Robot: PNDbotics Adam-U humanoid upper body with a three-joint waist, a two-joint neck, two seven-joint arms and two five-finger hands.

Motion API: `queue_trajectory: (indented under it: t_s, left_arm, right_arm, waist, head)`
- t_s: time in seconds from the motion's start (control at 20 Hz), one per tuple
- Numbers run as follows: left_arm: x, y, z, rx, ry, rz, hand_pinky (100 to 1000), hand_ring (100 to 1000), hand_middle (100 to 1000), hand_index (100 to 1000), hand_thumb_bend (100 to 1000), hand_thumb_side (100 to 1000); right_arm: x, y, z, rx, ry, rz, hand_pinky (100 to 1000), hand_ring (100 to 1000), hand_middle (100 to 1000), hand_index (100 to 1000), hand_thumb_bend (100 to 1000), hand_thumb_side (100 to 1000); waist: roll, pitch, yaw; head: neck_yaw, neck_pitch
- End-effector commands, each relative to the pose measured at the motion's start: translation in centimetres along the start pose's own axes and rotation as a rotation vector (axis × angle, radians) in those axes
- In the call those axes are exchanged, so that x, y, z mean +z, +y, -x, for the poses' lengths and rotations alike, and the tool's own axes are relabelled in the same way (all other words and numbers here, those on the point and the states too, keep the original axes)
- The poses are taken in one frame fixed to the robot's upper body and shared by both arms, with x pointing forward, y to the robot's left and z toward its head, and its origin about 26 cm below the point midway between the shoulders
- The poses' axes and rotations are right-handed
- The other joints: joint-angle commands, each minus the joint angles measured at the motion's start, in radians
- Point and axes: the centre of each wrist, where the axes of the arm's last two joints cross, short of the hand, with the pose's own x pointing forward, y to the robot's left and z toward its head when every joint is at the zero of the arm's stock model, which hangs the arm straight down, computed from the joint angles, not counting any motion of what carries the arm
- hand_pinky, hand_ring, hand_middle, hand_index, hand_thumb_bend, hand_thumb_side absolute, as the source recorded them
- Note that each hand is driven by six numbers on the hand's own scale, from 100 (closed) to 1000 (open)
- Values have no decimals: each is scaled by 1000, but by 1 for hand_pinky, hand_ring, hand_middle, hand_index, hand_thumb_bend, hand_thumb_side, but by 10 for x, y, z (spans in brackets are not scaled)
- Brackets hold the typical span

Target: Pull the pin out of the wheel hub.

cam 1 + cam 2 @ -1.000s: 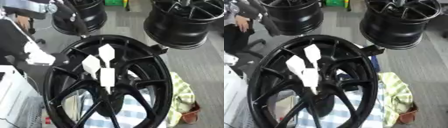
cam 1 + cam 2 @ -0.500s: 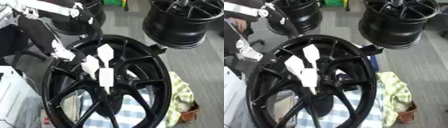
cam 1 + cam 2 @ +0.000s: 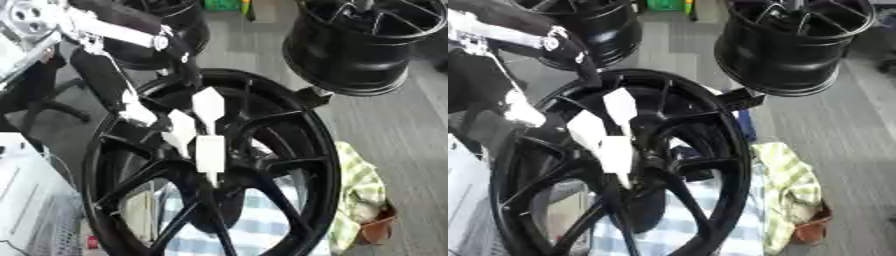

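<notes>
Left eye view shows a large black wheel hub (image 3: 289, 150) lying tilted across the middle, with three white cube-headed pins standing in it near the centre. Under it lies a blue-and-white checked cloth (image 3: 262, 235), seen through the gaps between the spokes. Just to the right of the rim, a yellow-green checked rag (image 3: 360, 187) is bunched up, its lower end resting in a small brown pot (image 3: 378, 231) that is partly cut off behind the cloth.

The left arm (image 3: 114, 31) comes in from the upper left, white and black, and reaches down to the hub's upper left rim. The left hand (image 3: 185, 67) is a dark shape against the dark rim, and whether its fingers are curled or straight cannot be told. The centre is partly hidden by the pins. The right hand is not visible in either view.

Two more black wheels stand behind: one at upper right (image 3: 354, 45), one at upper left (image 3: 601, 27), partly hidden by the arm
</notes>
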Motion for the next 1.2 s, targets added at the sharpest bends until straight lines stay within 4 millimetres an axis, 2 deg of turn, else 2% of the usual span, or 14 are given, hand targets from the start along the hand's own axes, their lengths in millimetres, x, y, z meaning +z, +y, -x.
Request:
queue_trajectory:
  t_s: [0.05, 0.5, 1.2]
  left_arm:
    - [0, 1, 7, -21, 28, 2, 811, 792, 706, 819, 451, 448]
    - [-13, -12, 25, -13, 47, 42, 804, 779, 684, 841, 466, 456]
    - [-25, -29, 39, 23, 34, 81, 793, 764, 671, 819, 455, 425]
  right_arm:
    - [-4, -5, -12, -7, -43, 20, 771, 593, 570, 721, 294, 346]
    - [-3, -6, -13, -18, -47, 36, 771, 593, 569, 719, 293, 345]
    - [-2, -7, -13, -32, -43, 74, 769, 591, 567, 716, 292, 345]
  waist:
    - [2, -16, -2]
    - [3, -13, -9]
    - [5, -12, -13]
  head:
    - [-1, 1]
    - [5, 8]
    - [10, 17]
